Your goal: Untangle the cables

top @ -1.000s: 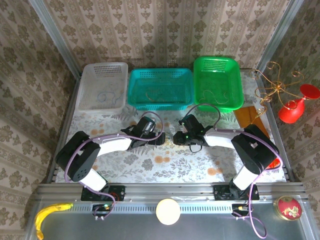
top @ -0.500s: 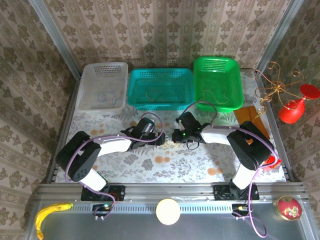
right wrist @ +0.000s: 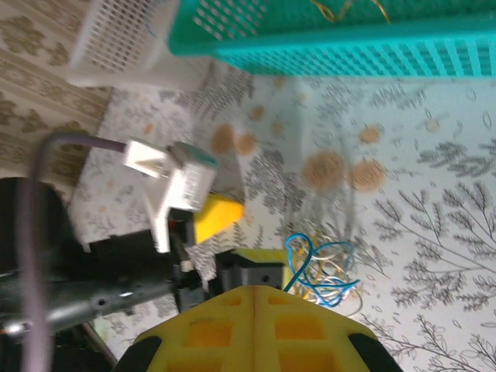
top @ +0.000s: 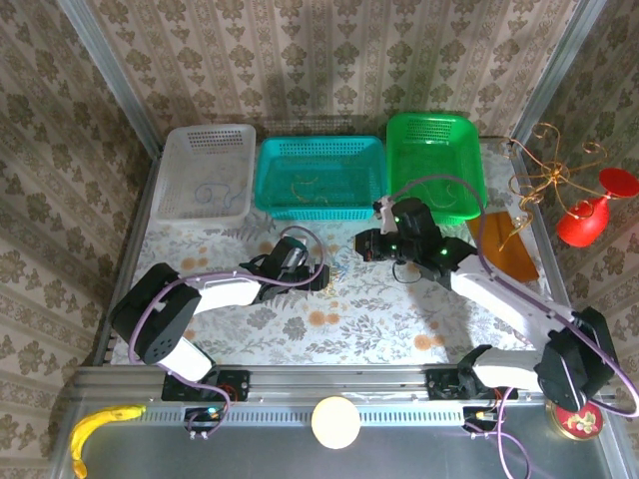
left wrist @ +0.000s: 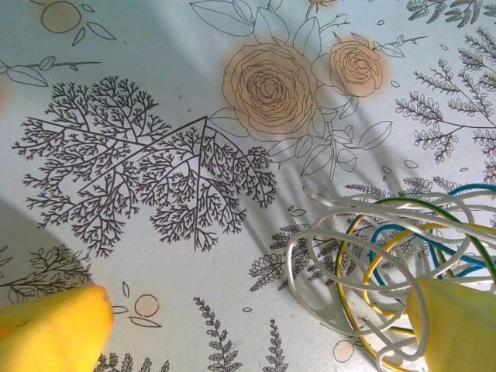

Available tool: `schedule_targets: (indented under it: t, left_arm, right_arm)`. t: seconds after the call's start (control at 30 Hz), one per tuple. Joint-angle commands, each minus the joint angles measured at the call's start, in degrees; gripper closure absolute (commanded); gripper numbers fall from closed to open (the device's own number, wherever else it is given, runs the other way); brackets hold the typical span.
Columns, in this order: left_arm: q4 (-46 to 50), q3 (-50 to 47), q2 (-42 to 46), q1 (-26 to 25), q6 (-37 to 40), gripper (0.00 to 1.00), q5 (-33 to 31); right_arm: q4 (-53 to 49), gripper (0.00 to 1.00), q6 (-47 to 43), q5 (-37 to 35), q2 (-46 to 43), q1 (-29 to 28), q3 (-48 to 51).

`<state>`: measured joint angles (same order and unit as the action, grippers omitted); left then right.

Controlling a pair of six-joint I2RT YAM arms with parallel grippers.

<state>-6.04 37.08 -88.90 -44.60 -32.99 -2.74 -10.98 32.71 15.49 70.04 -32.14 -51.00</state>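
Observation:
The cables (left wrist: 387,256) lie as a small clump of white, yellow-gold and blue loops on the flowered tablecloth, and are also visible as the clump (right wrist: 329,283) in the right wrist view. My left gripper (left wrist: 252,329) is low over the cloth and open. Its right finger (left wrist: 457,325) rests against the clump and its left finger (left wrist: 46,329) is well apart. My right gripper (right wrist: 254,291) is shut on a blue cable (right wrist: 298,248) that rises from the clump to its tips. From above, the right gripper (top: 363,246) hangs just right of the left gripper (top: 319,277).
Three baskets line the back: white (top: 205,140), teal (top: 321,148) and green (top: 434,125), each with a loose cable inside. A gold curly wire stand (top: 544,170), a red object (top: 589,215) and a brown board (top: 509,254) are at the right.
My right gripper closed, then rose and drew back toward the baskets with the blue cable; its arm swung out to the right. The left arm stayed put, still open.

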Motion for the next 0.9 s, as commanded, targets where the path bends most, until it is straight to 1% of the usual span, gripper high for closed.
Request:
schedule_targets:
  t: [0.0, 0.13, 0.27, 0.4, 0.53, 0.67, 0.87]
  left_arm:
    - [2.62, -1.93, -0.56, 0.39, -1.16, 0.00, 2.04]
    - [4.51, -2.43, 4.38, 0.61, -0.35, 0.00, 2.26]
    - [7.15, -2.98, 13.45, 1.14, 1.94, 0.00, 3.90]
    - [9.05, -2.49, 22.31, 1.77, 5.35, 0.00, 7.39]
    - [8.08, -1.50, 27.01, 1.94, 8.36, 0.00, 10.82]
    - [3.54, -0.72, 25.58, 1.81, 9.91, 0.00, 14.52]
    - [-5.87, 0.90, 15.75, -1.11, 11.57, 0.00, 17.14]
  right_arm:
    - [-4.19, 1.00, -0.91, 0.60, -0.86, 0.15, -0.85]
    - [-3.86, 1.00, -0.67, 0.32, -1.01, 0.24, -0.72]
    - [-3.95, 1.00, -0.41, 0.09, -2.36, 0.24, -0.93]
    - [-5.38, 1.00, -0.83, 0.14, -3.66, 0.24, -1.97]
    - [-6.83, 1.00, -1.29, 0.83, -4.36, 0.24, -3.43]
    - [-7.39, 1.00, -1.11, 1.86, -4.47, 0.24, -5.29]
    - [-7.38, 1.00, -0.07, 2.97, -4.47, -0.02, -6.74]
